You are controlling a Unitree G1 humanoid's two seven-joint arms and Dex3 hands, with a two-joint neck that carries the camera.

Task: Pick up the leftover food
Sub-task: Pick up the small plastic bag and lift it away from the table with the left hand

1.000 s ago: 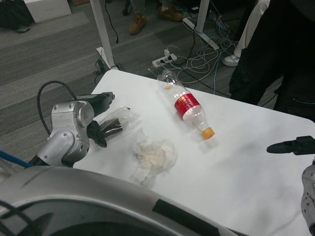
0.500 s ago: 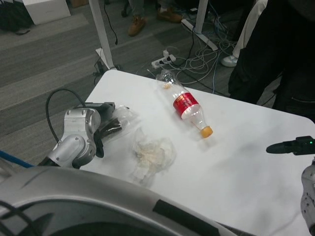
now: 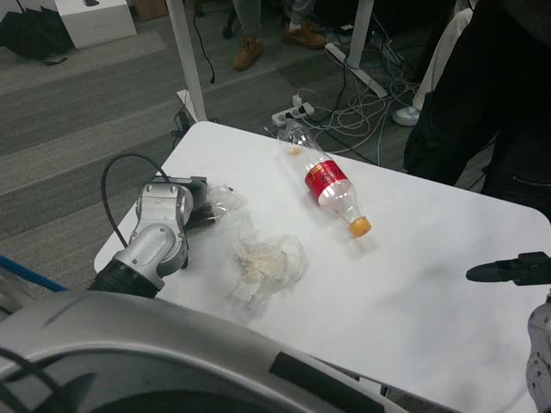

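Food wrapper [image 3: 217, 205] against left hand [image 3: 197, 205]

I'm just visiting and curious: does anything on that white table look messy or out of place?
Yes. A clear plastic bottle with a red label lies on its side rather than standing. A crumpled wrapper sits loose mid-table, and the left hand is at a clear packet holding something dark near the table's left edge.

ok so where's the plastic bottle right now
In the head view the plastic bottle lies on its side at the table's far middle, up and right of the crumpled wrapper.
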